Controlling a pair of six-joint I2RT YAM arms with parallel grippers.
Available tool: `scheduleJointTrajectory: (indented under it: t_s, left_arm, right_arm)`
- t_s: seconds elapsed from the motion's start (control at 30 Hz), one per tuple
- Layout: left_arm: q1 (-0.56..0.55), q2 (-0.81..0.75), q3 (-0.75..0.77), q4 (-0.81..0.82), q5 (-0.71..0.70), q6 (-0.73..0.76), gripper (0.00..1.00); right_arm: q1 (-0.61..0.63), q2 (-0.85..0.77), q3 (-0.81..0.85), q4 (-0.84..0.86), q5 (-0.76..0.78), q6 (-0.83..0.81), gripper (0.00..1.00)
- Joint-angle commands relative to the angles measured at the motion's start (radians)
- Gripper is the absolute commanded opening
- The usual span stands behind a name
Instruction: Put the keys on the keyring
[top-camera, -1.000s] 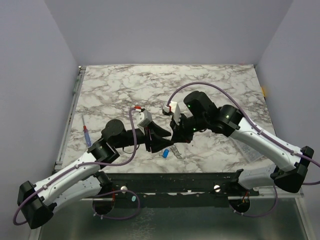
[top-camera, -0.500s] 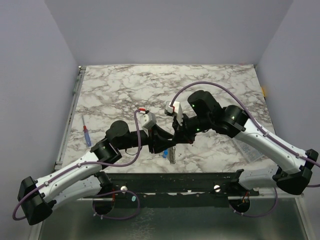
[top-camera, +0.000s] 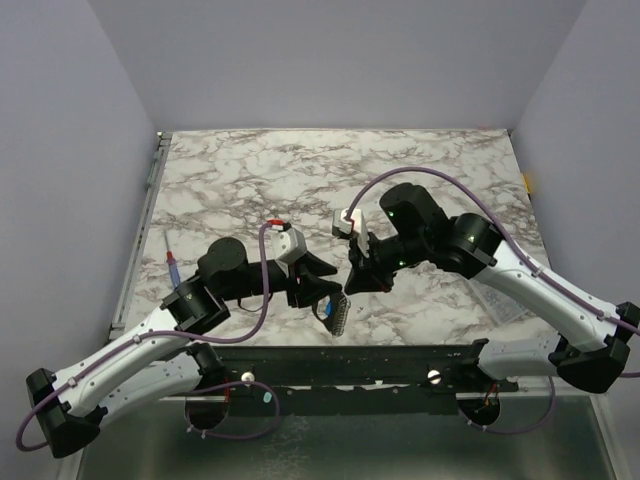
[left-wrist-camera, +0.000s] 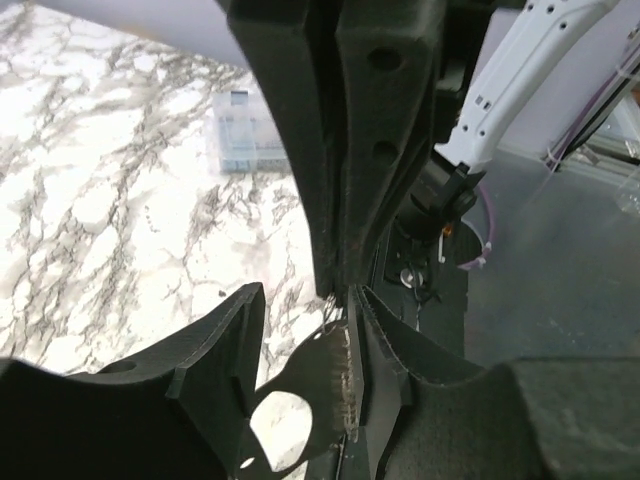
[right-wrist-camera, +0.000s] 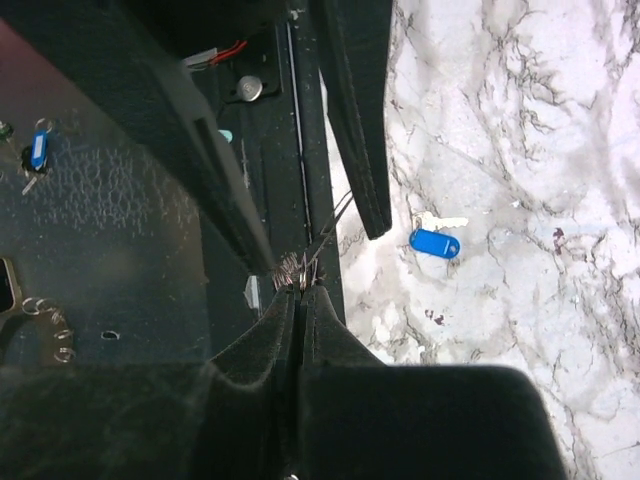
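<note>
alignment matters: with right gripper (right-wrist-camera: 300, 288) pinched shut on the keyring (right-wrist-camera: 326, 238) wire and left gripper (left-wrist-camera: 308, 320) standing apart around a dangling key (left-wrist-camera: 346, 380), i want to close softly and slide its hole along the wire.

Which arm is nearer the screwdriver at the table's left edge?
Left. The left arm passes just right of the screwdriver; the right arm enters from the far right. The left end effector and right end effector meet mid-table, well right of it.
</note>
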Motion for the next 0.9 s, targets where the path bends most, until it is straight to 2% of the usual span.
scheduleJointTrajectory:
  t_s: [0.0, 0.2, 0.53, 0.87]
  left_arm:
    - [-0.007, 0.031, 0.042, -0.136, 0.041, 0.105, 0.43]
    - [-0.007, 0.053, 0.092, -0.182, 0.075, 0.153, 0.41]
    - [-0.008, 0.082, 0.128, -0.224, 0.134, 0.167, 0.4]
    - [-0.008, 0.139, 0.155, -0.231, 0.169, 0.167, 0.3]
  right_arm:
    - [0.008, -0.043, -0.016, 0.029, -0.077, -0.049, 0.01]
    - [0.008, -0.089, -0.065, 0.081, -0.143, -0.085, 0.01]
    - [0.008, -0.09, -0.081, 0.078, -0.135, -0.104, 0.01]
    - [0.008, -0.08, -0.081, 0.069, -0.136, -0.112, 0.01]
